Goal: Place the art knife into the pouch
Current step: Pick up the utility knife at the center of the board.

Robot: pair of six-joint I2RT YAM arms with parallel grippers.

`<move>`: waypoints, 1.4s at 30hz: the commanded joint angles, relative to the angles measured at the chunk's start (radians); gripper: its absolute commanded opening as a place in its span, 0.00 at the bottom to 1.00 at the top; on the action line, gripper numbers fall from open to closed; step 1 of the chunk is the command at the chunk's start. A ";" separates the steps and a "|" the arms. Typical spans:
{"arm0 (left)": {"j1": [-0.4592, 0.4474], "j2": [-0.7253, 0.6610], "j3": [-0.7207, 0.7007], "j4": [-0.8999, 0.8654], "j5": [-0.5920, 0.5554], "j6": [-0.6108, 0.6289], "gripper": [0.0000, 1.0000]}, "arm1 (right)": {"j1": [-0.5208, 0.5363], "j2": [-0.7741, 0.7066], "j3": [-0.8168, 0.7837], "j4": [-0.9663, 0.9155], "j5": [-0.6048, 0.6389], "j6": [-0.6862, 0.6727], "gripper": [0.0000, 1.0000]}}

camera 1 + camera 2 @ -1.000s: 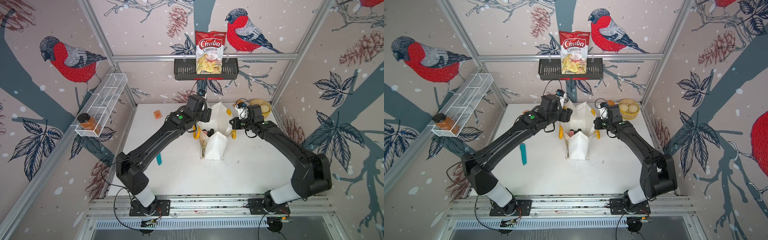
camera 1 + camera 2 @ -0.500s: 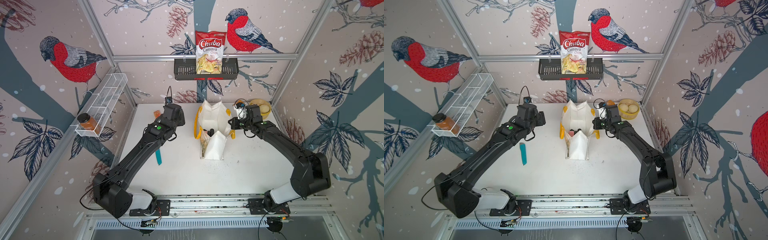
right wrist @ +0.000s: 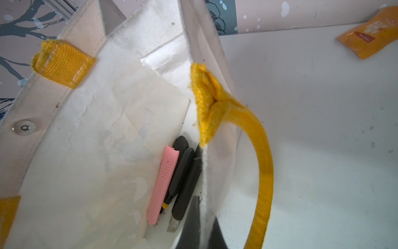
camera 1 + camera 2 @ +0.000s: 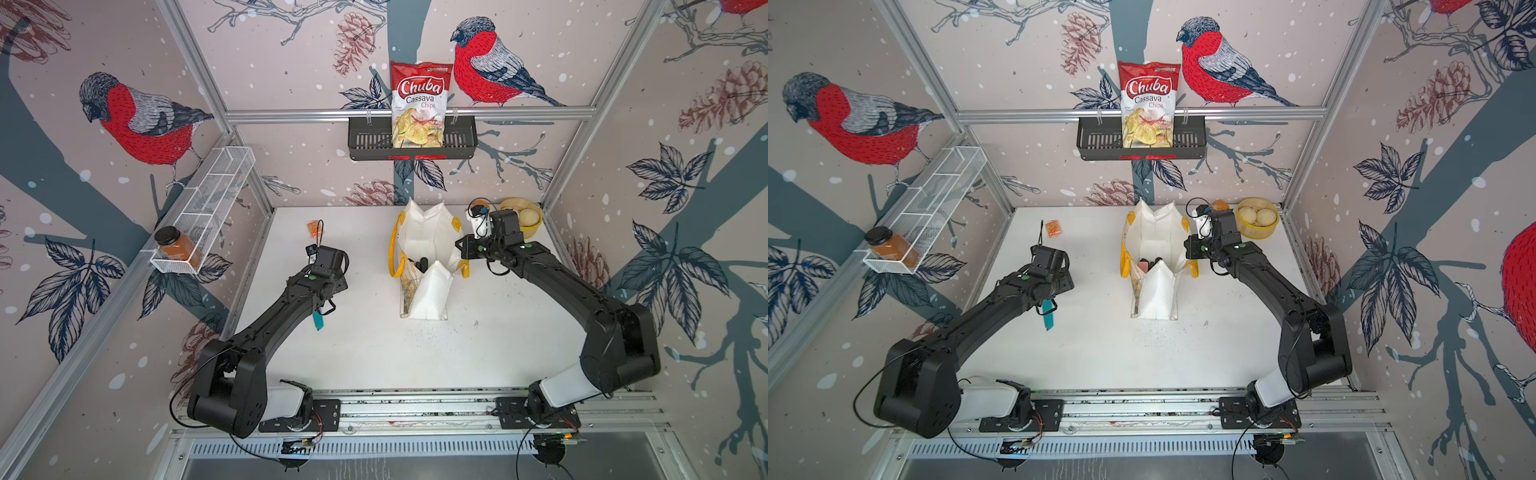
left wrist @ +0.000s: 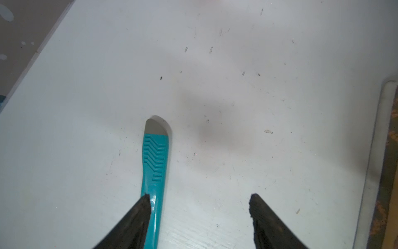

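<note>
The teal art knife point(image 5: 154, 172) lies flat on the white table, left of the pouch in both top views point(image 4: 318, 321) point(image 4: 1049, 319). My left gripper point(image 5: 199, 197) hovers over it, open and empty. One fingertip point(image 5: 144, 204) overlaps the knife's edge, so the knife sits off to one side of the gap. The pouch point(image 4: 424, 257) point(image 4: 1154, 257) stands open in the middle, white with yellow handles point(image 3: 262, 172). My right gripper point(image 3: 205, 224) point(image 4: 461, 249) is shut on the pouch's side rim. Inside lie a pink knife point(image 3: 162, 185) and black knives point(image 3: 185, 179).
A yellow bowl point(image 4: 534, 226) holding two pale round things stands at the back right, behind my right wrist. An orange packet point(image 4: 314, 227) lies at the back left, another orange packet point(image 3: 366, 36) near the bowl. A chips bag point(image 4: 417, 104) hangs in the back wall basket, a jar point(image 4: 178, 247) on the left shelf.
My left arm has pulled away from above the pouch, leftward and toward the front, and now hangs over the teal knife. The right gripper has kept its hold on the pouch rim.
</note>
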 commanded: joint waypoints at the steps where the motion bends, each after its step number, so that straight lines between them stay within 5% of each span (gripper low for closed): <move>1: 0.029 0.015 -0.039 0.054 0.061 -0.038 0.73 | 0.003 0.001 -0.006 0.023 0.000 -0.011 0.00; 5: 0.105 0.025 -0.113 0.130 0.171 -0.046 0.72 | 0.002 0.005 -0.008 0.021 -0.004 -0.016 0.00; 23: 0.178 0.118 -0.159 0.157 0.146 0.002 0.71 | -0.011 0.012 -0.015 0.029 -0.023 -0.018 0.00; 30: 0.178 0.167 -0.184 0.180 0.171 0.014 0.63 | -0.016 0.005 -0.021 0.031 -0.018 -0.018 0.00; 36: 0.178 0.225 -0.156 0.173 0.217 0.049 0.41 | -0.017 0.001 -0.025 0.031 -0.018 -0.017 0.00; 42: 0.139 0.260 -0.131 0.149 0.173 0.065 0.35 | -0.018 -0.001 -0.025 0.033 -0.020 -0.015 0.00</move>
